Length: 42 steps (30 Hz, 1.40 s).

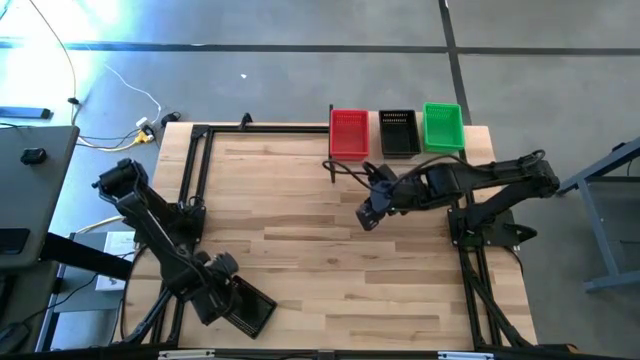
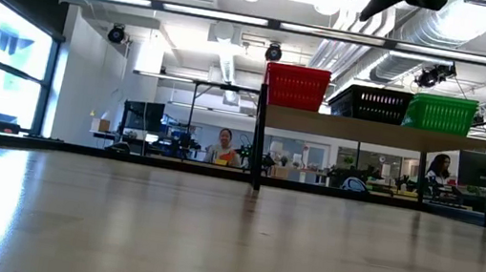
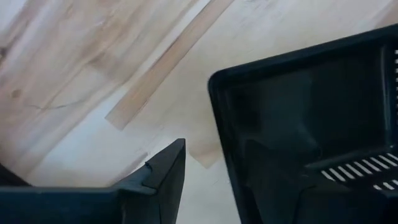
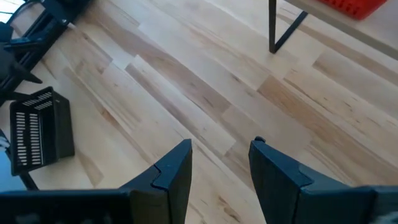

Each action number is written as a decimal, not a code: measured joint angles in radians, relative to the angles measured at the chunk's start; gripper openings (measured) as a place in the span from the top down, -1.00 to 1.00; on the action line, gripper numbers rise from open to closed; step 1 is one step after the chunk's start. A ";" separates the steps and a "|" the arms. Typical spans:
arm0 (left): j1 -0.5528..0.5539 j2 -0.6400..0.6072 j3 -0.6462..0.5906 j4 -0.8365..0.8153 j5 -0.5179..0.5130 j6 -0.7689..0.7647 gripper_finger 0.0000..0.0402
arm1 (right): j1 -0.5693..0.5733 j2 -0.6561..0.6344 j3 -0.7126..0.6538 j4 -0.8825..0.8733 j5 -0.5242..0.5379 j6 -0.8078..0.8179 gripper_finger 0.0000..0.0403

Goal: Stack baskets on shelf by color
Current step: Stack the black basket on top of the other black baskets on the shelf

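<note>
Three baskets stand side by side on the shelf [image 2: 369, 131] at the table's far edge: red [image 1: 349, 133], black [image 1: 399, 132] and green [image 1: 443, 127]. Another black basket [image 1: 248, 310] sits at the table's near left corner. My left gripper [image 1: 222, 285] points down over one end of it, open. One finger [image 3: 163, 177] stands outside the end wall [image 3: 219, 118] with bare wood showing between them. The other finger is lost in the dark inside of the basket. My right gripper [image 4: 221, 146] hangs open above bare tabletop, in front of the shelf, holding nothing.
Thin black frame legs [image 4: 272, 25] carry the shelf. Black metal rails [image 1: 195, 170] run along the table's left, far and right sides. Bare plank tabletop [image 1: 320, 250] lies between the two arms. People sit in the room behind the table [image 2: 224, 145].
</note>
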<state>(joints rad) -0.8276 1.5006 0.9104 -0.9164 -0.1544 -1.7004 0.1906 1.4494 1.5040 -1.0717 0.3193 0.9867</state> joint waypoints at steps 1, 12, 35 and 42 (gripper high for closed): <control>0.000 0.008 0.000 0.008 0.000 -0.001 0.23 | 0.003 0.000 0.000 0.000 0.004 0.002 0.28; 0.009 0.062 0.000 0.092 0.037 0.052 0.41 | 0.033 0.000 0.000 0.000 0.011 0.011 0.28; 0.230 0.050 0.100 0.108 0.062 0.385 0.96 | 0.100 0.014 0.000 0.032 -0.006 -0.058 0.28; 0.397 0.050 0.176 0.106 0.073 0.559 0.98 | 0.100 0.014 0.000 0.098 -0.060 -0.311 0.28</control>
<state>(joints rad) -0.4302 1.5501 1.0868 -0.8100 -0.0815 -1.1414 0.2901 1.4639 1.5040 -0.9737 0.2594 0.6755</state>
